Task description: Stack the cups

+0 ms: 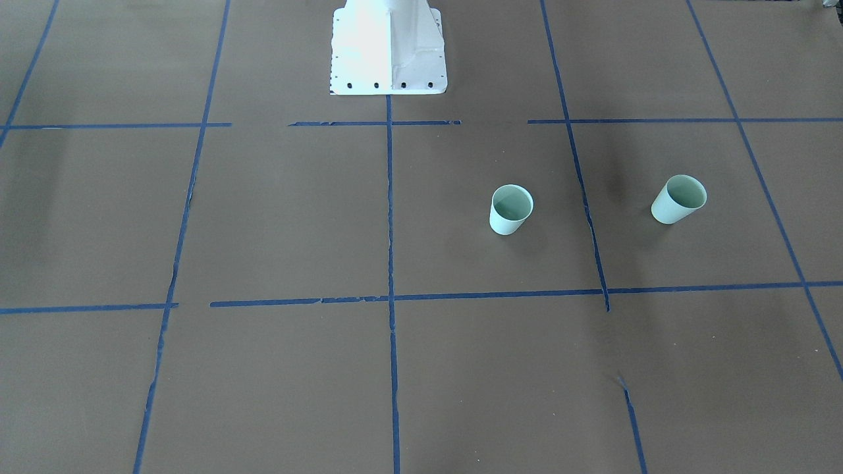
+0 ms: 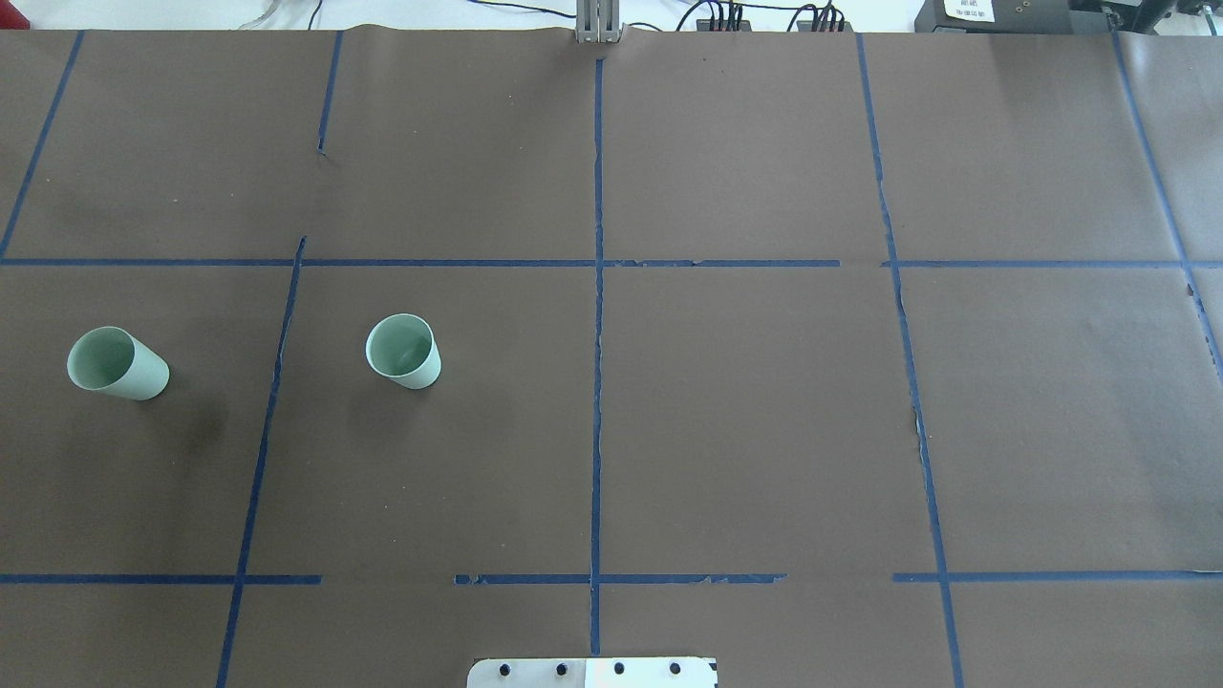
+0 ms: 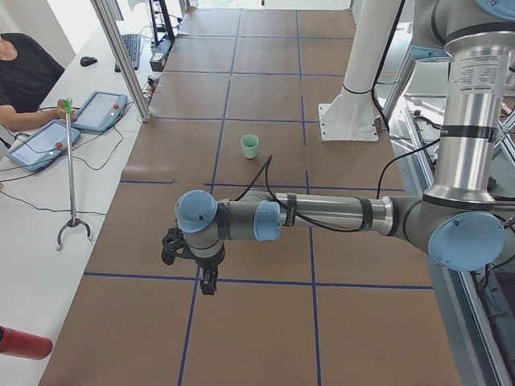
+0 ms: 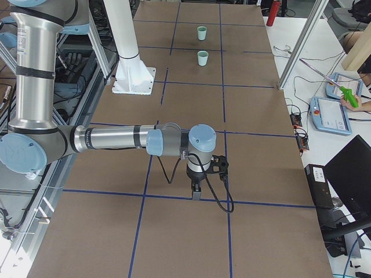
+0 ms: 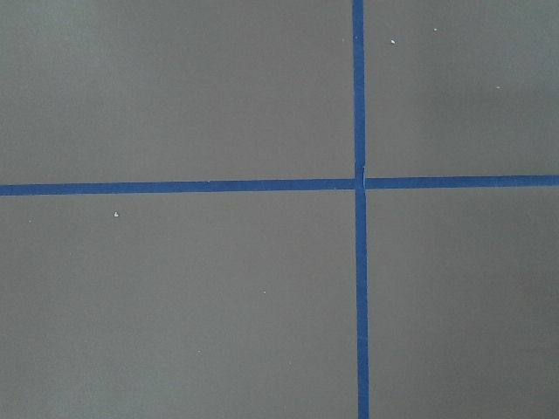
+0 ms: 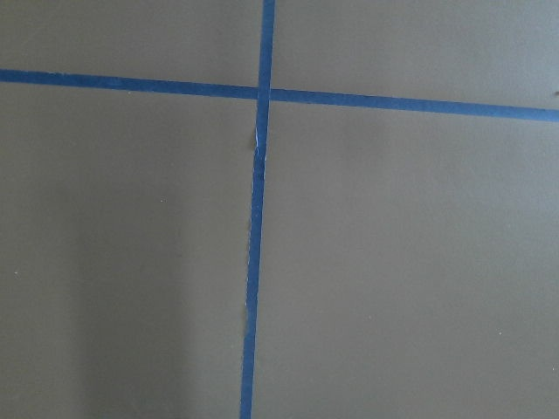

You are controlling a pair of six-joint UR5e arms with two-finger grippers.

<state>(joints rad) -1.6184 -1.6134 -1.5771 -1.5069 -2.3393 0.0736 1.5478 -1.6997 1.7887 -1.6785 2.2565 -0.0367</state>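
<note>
Admittedly, the fingers (image 3: 207, 281) (image 4: 196, 191) cannot be judged clenched or released; cups (image 1: 511, 209) (image 1: 678, 199) far beyond them could be toppled by misalignment.

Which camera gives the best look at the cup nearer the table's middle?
Overhead exterior: the cup is largest there, unblocked, inside visible. Front-facing is nearly as good; side views show it tiny; wrist cameras miss it.

1. The inner cup (image 1: 510, 210) and the outer cup (image 1: 678, 199) look smooth and matt to us; plastic or paper, we cannot tell.
2. We read the table cover (image 1: 276, 217) as matt brown paper, its blue tape (image 1: 390, 217) frayed in places.
3. Base plate (image 1: 388, 52): glossy white painted metal.
4. Left arm tube (image 3: 330, 211): satin bare metal.
</note>
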